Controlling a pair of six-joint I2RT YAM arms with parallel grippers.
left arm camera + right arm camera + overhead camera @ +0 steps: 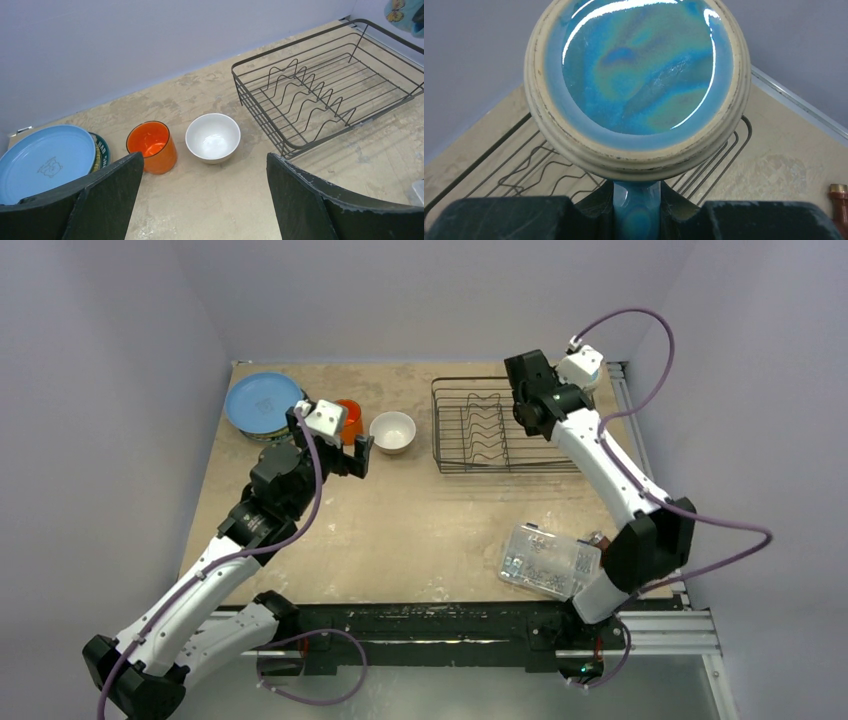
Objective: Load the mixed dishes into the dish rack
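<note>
My right gripper clamps the light-blue mug, which blocks most of dish rack. My left gripper gapes, partly covering blue plate.

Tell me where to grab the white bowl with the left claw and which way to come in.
I'd pinch the rim of the white bowl from straight above, one finger inside, one outside: it stands upright with its mouth open. Choose the rim on the dish rack side, since the orange cup stands close on the other side.
</note>
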